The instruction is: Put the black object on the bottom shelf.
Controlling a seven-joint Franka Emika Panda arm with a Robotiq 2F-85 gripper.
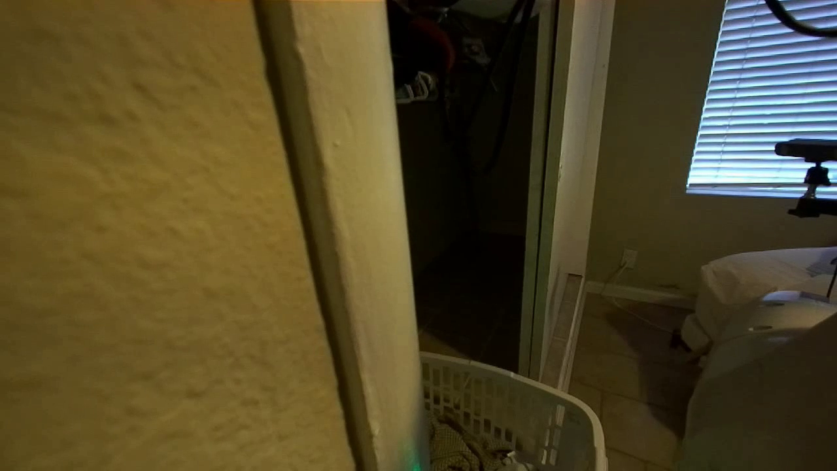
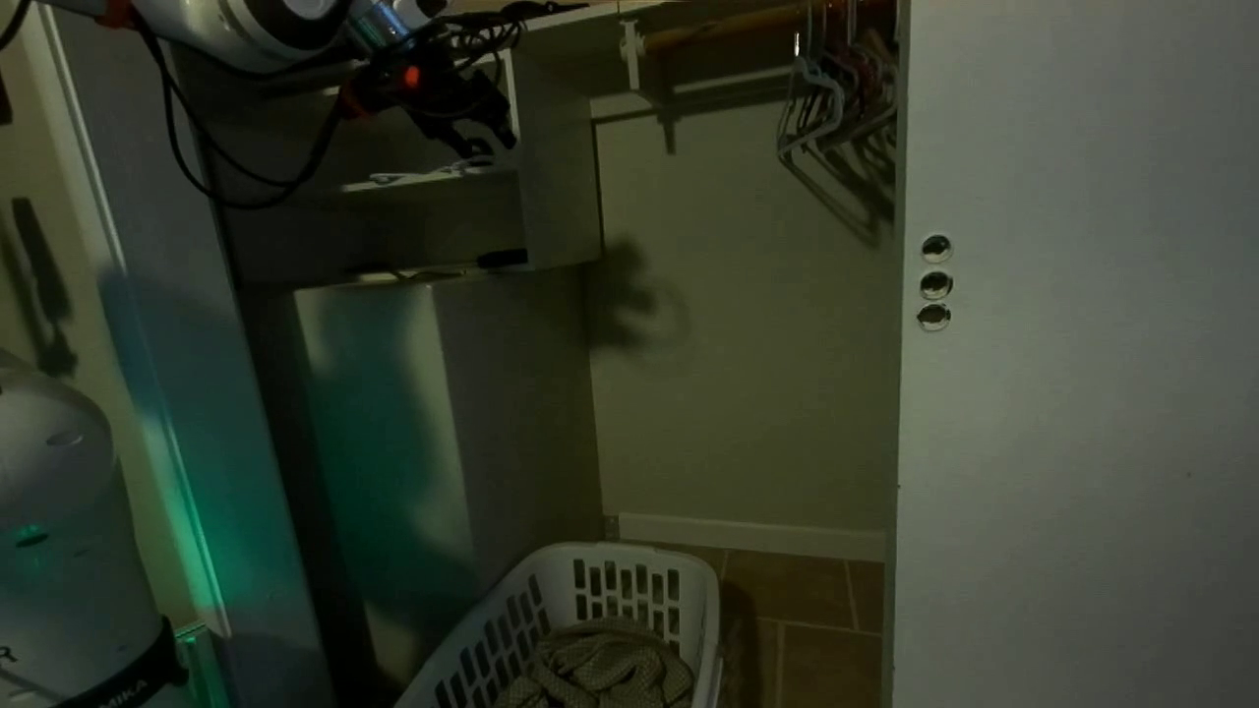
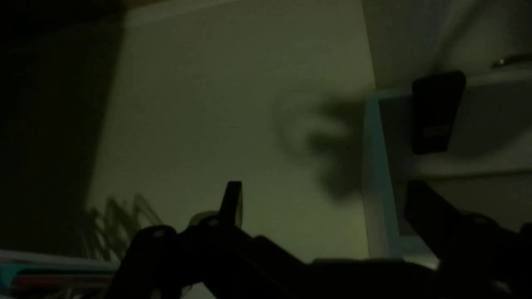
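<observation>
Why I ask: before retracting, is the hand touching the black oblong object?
Apart: in an exterior view, a gap separates the hand from the black oblong object.

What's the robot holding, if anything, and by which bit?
Nothing is held: in the wrist view the fingers stand wide apart with nothing between them; the black object lies on the bottom shelf.

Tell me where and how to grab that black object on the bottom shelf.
Likely by the outer end of the black object, across its narrow width, with the pincer coming from the open front. In the wrist view it looks longer than wide, lies pointing inward, and that end appears to overhang the edge of the bottom shelf.
</observation>
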